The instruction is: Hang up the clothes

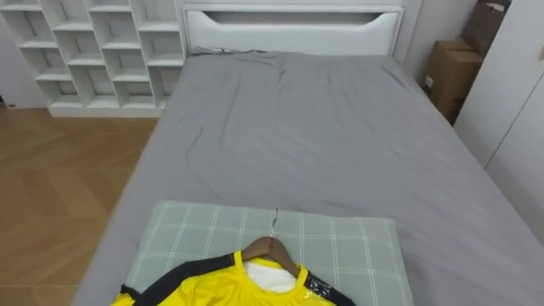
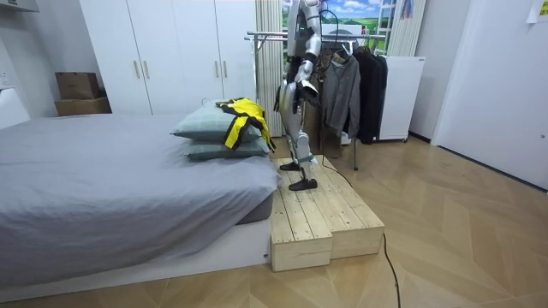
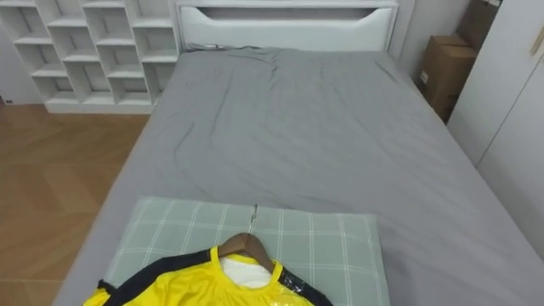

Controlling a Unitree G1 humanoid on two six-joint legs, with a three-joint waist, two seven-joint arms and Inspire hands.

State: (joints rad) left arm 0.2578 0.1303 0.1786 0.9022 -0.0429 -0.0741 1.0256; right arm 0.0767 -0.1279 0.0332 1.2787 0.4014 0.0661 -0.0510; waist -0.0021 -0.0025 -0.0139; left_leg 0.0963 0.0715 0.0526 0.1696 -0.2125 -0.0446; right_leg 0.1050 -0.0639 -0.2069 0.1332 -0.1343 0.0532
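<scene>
**Yellow shirt lies on its hanger at the near end of the bed**

Yellow shirt (image 1: 217,287), with dark trim at collar and shoulders, rests flat on a pale green checked pillow (image 1: 340,246) at the near end of the grey bed (image 1: 314,127). A wooden hanger (image 1: 270,249) sits inside its neck, and the metal hook points toward the far white headboard (image 1: 293,25). The room view shows two such pillows stacked, with the shirt draped over the top one and down its side.

Far left of the bed stands a white shelf unit (image 1: 102,51) on the wood floor (image 1: 51,187). A cardboard box (image 1: 450,72) stands at the far right.

In the room view the robot stands upright on a low wooden platform (image 2: 317,214) at the pillow end of the bed, facing the bed. Behind it is a clothes rack (image 2: 274,36) with dark garments (image 2: 342,94) hanging from it.

Its right hand (image 2: 289,94) hangs low by the hip, apart from the shirt. That hand is open.
</scene>
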